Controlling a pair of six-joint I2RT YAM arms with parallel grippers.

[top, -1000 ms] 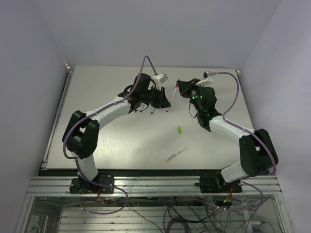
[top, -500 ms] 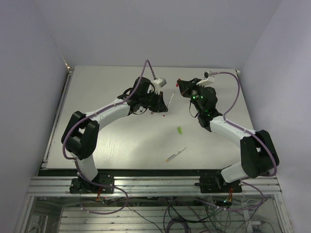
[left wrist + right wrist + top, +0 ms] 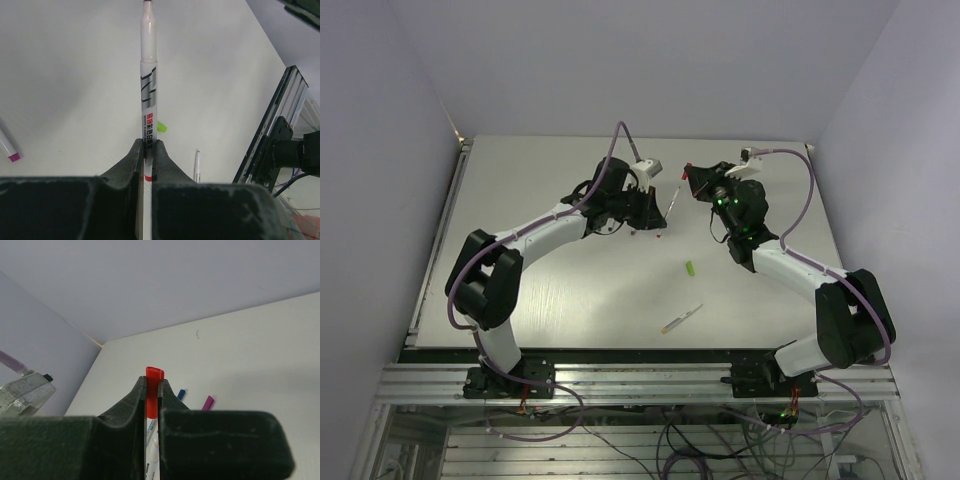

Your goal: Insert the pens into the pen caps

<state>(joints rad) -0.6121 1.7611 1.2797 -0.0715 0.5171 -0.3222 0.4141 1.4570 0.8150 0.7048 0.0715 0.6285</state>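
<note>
**Overhead view, left to right.** Your left pincer point(image 3: 658, 208) is over the far middle of the counter point(image 3: 520, 200). It is clenched on a pen point(image 3: 673, 198) that slants toward the upper right of the frame. The pen's upper end lies just beside your right pincer point(image 3: 691, 180); at this size you cannot tell whether the two touch. Lower in the frame, a light green cap point(image 3: 689, 268) lies on the counter. A second pen point(image 3: 682, 319) lies below it, near the front edge and well apart from both pincers.

**Left wrist view.** The left pincer point(image 3: 148, 147) grips the pen point(image 3: 148, 85) low on its printed barrel. The barrel runs straight up the frame, and the top edge cuts off its tip. A purple-tipped pen point(image 3: 7, 147) lies at the left edge. The light green cap point(image 3: 161, 127) shows just right of the held barrel, and the second pen point(image 3: 197, 166) is lower right of it.

**Right wrist view.** Your right pincer point(image 3: 152, 386) is clamped on a red cap point(image 3: 154, 373), whose end stands above the fingertips. A white printed strip shows in the gap below the cap; it may be a barrel, but this is uncertain. To the right, a blue piece point(image 3: 181, 393) and a purple piece point(image 3: 208, 402) lie on the counter.
</note>
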